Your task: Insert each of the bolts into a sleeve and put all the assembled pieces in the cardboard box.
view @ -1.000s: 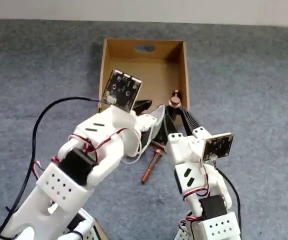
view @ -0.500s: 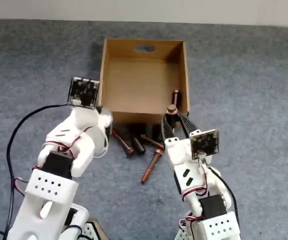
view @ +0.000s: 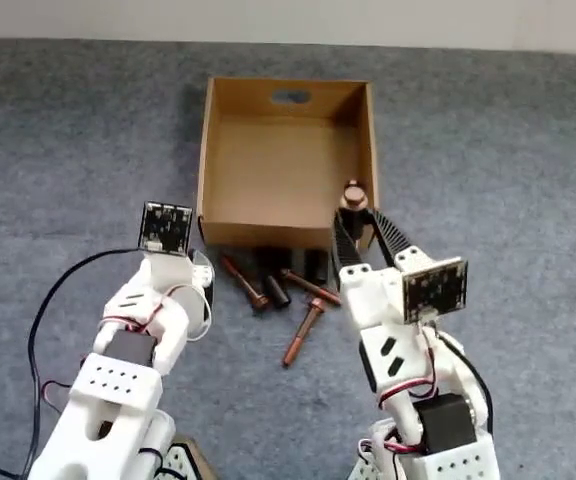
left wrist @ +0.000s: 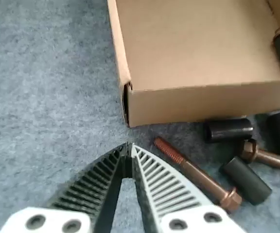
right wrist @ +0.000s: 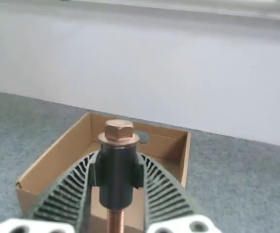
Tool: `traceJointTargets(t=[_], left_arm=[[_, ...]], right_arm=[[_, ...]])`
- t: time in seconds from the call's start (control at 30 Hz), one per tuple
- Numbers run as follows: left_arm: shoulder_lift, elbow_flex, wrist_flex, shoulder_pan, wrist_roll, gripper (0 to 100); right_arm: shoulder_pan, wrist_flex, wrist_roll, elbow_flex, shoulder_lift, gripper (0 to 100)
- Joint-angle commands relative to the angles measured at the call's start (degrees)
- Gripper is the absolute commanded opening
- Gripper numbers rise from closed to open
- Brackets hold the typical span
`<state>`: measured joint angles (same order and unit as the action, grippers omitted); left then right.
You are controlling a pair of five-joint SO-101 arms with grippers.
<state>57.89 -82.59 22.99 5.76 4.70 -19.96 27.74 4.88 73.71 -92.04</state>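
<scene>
- The left arm, stretched over the front wall of the open brown cardboard box (view: 288, 88) a second ago, has drawn back to the box's front left corner.
- The left gripper (left wrist: 129, 150) hangs above the grey carpeted tabletop (view: 488, 150). Its fingers are closed tip to tip with nothing between them.
- With that arm withdrawn, the loose copper bolts (view: 303, 335) and loose black sleeves (view: 268, 262) lie uncovered on the tabletop just in front of the box wall.
- The right gripper (view: 356, 225) keeps its fingers clamped on a black cylindrical sleeve (right wrist: 116, 174).
- A copper-coloured hex-head bolt (right wrist: 118, 131) stands upright through that sleeve.
- The held piece has moved slightly forward since half a second ago and is at the box's front right corner.
</scene>
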Motion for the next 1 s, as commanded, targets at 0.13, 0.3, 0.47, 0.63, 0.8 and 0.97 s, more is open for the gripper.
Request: traceJointTargets(t=[0.13,0.3,0.47,0.63,0.8,0.97], left_arm=[[1.3,-0.8,-1.8,-0.4,-0.3,1],[1.3,-0.8,-1.8,-0.4,-0.3,1],[1.1,-0.9,-1.8,-0.4,-0.3,1],[0.9,-0.9,-1.8,-0.3,-0.3,1],[0.8,-0.9,-1.8,-0.1,-0.3,1],[1.2,-1.9,-1.9,2.4,-0.3,1]], right_arm=[[-0.2,0.2,-0.9,-24.1,31.5,0.9],[0.0,0.1,-0.9,-38.6,57.5,0.7],[0.0,0.3,-0.9,-56.2,80.4,0.7],[1.4,8.0,-0.9,-71.6,95.9,0.7],[1.8,20.4,-1.0,-88.5,109.1,0.7],[4.9,24.9,-10.0,-104.0,121.1,0.7]])
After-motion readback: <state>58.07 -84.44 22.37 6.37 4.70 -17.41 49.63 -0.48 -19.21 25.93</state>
